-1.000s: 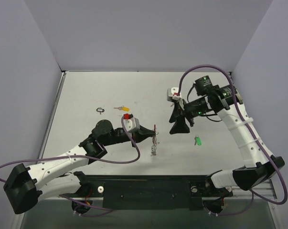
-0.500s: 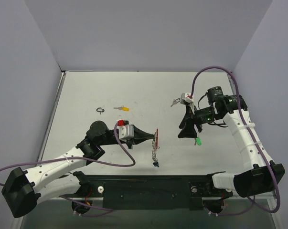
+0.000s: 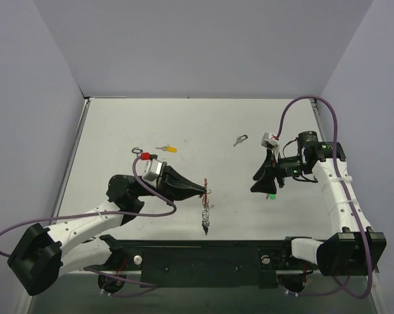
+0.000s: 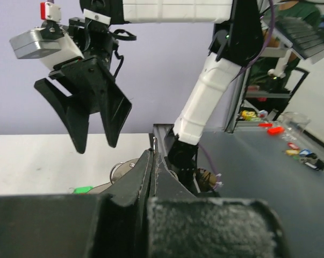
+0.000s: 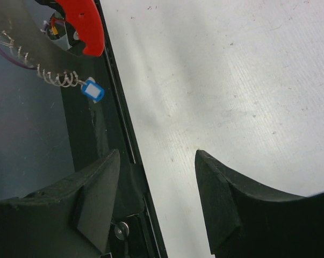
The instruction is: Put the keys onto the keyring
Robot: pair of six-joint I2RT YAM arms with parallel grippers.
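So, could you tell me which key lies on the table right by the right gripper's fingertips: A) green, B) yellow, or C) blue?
A: the green key shows just at the tips of the open right gripper; the yellow key lies far to the left, and the blue key hangs on the keyring.

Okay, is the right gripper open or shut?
Open: the right gripper has its jaws standing wide apart, with nothing held between them.
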